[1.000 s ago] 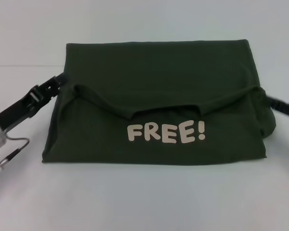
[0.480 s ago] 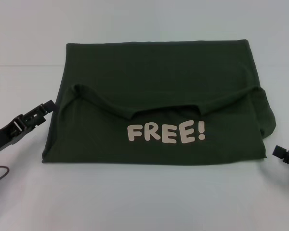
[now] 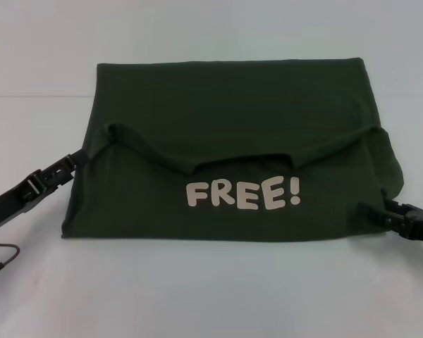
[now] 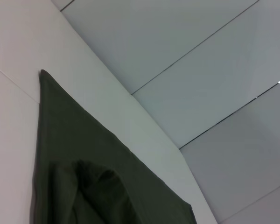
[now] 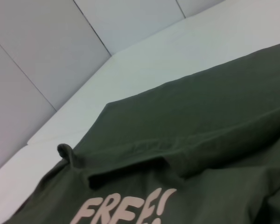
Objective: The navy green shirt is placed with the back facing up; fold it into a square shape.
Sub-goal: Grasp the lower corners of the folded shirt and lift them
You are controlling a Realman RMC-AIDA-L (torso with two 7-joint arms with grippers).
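Now mid-fold: navy green shirt [image 3: 233,151] flat on surface [image 3: 211,296], "FREE!" flap up. Left hand [image 3: 72,163] and right hand [image 3: 363,211] at opposite edges; left grip unreadable, right open. Next: pinch side edges, fold inward.

One navy green shirt [image 3: 233,127], two grippers, left gripper [image 3: 69,165], right gripper [image 3: 370,212]

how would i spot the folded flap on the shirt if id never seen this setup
On the pale table lies one cloth, the navy green shirt, with the left gripper at one side edge and the right gripper at the other. The flap is its near layer, lying over the plain back. It alone bears the pale lettering "FREE!", under a dipping neckline edge.
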